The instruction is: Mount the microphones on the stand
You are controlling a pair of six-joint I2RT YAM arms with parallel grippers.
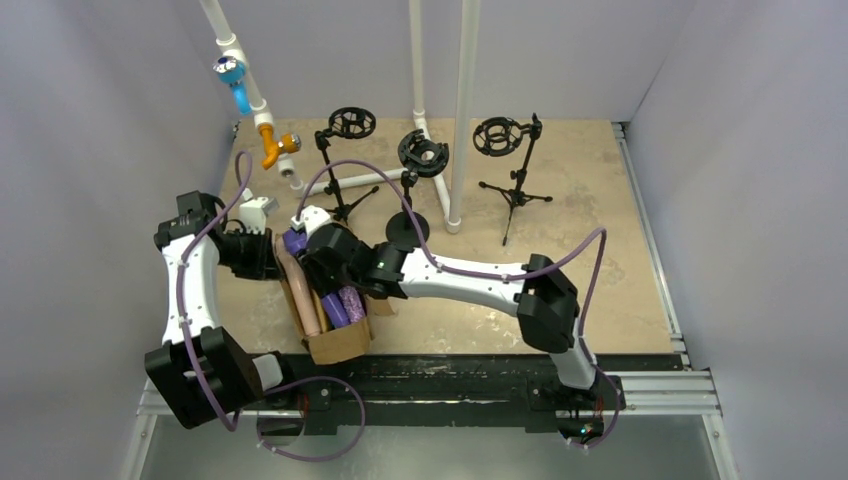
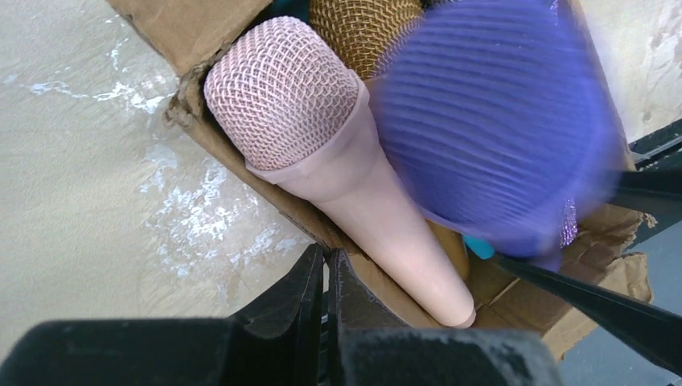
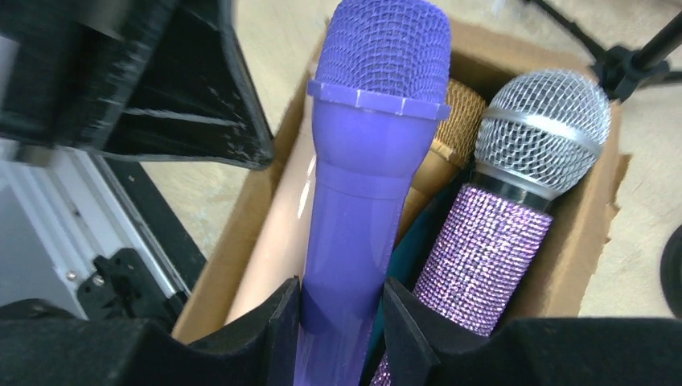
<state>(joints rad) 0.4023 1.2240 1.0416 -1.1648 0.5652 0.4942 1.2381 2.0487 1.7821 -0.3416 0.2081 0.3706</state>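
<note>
Several microphones lie in a cardboard box point(image 1: 340, 345) at the near left. My right gripper point(image 3: 342, 297) is shut on the handle of the plain purple microphone point(image 3: 366, 161), one finger on each side. Beside it lie a purple glitter microphone point(image 3: 490, 249) with a grey mesh head, a gold one point(image 3: 458, 104) and a peach one point(image 3: 277, 233). My left gripper point(image 2: 326, 261) is shut on the box's wall point(image 2: 241, 169), next to the peach microphone point(image 2: 322, 153). The purple head point(image 2: 499, 121) looks blurred. Three black stands point(image 1: 351, 123) point(image 1: 424, 153) point(image 1: 497, 135) with ring mounts stand at the back.
A white pipe frame point(image 1: 462, 110) rises at the back. A blue pipe fitting and an orange one point(image 1: 275, 147) sit on its slanted bar. A teal thing point(image 3: 406, 249) lies low in the box. The stands' tripod legs point(image 1: 515, 200) spread over the beige tabletop.
</note>
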